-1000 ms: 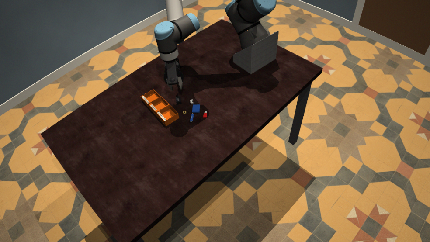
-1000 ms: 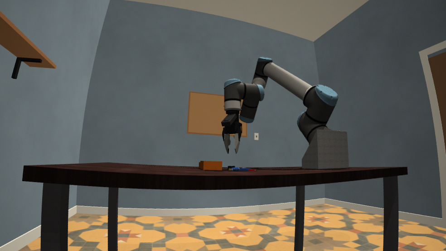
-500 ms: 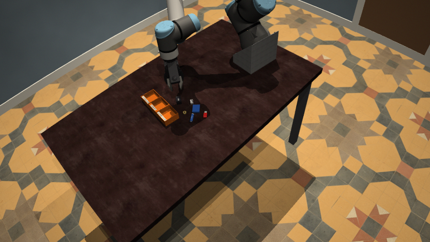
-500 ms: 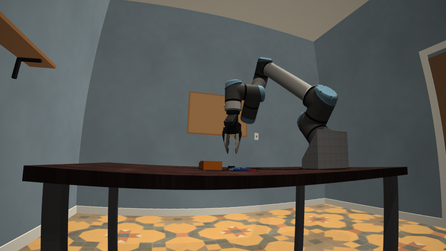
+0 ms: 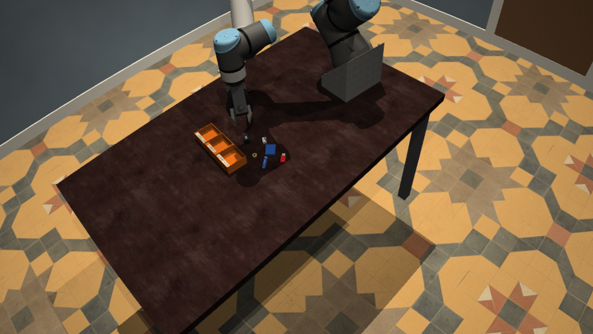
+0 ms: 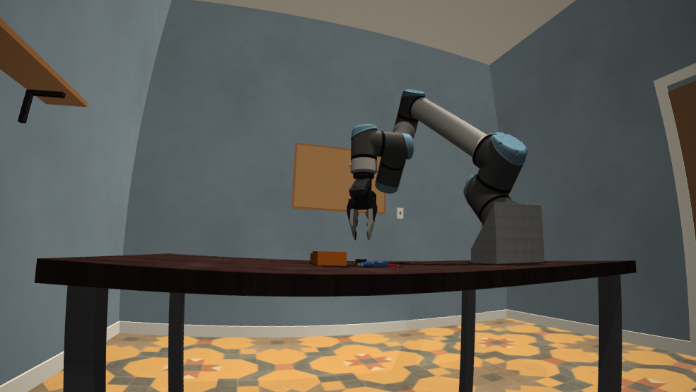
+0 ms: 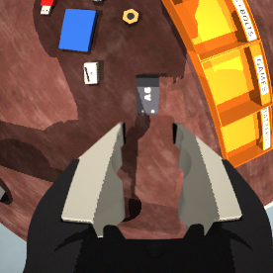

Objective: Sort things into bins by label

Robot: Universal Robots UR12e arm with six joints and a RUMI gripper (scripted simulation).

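In the wrist view, the claw [image 5: 243, 122] [image 6: 361, 238] [image 7: 148, 124] reaches up from the lower edge, its fingers partly open and apart, with nothing between them; just above the fingertips, near the middle of the frame, a dark grey block [image 5: 246, 138] [image 6: 361, 261] [image 7: 147, 96] with white characters lies on the surface [image 5: 145, 207] [image 6: 316, 282] [image 7: 153, 173]; up and left of it is a small white piece [image 5: 263, 140] [image 7: 91, 73] with a black mark; beyond, at upper left, lies a flat blue block [image 5: 270, 149] [image 7: 78, 31], with a red stick [image 5: 282, 157] [image 6: 392, 265] [image 7: 46, 5] cut by the top edge, and a brass-coloured nut [image 5: 254, 155] [image 7: 131, 16] at upper centre; an orange three-part bin row [image 5: 237, 167] [image 6: 329, 258] [image 7: 213, 106] stands upright at right, its middle label reading GAMES, the others partly legible as BOLTS and BATTERI; in the top view, a blue cylinder [image 5: 264, 162] [image 6: 366, 264] lies just below the blue block, and all three compartments show bare floors; in the exterior view, the claw hangs above the surface near the centre, and an orange-brown panel [image 6: 316, 177] is on the wall behind

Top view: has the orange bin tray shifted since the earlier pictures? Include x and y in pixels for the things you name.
No, not visibly: the orange bin tray [image 5: 237, 164] [image 6: 329, 258] [image 7: 214, 116] sits at the same spot and angle relative to the edges of the table [image 5: 166, 228] [image 6: 292, 283] [image 7: 158, 173].
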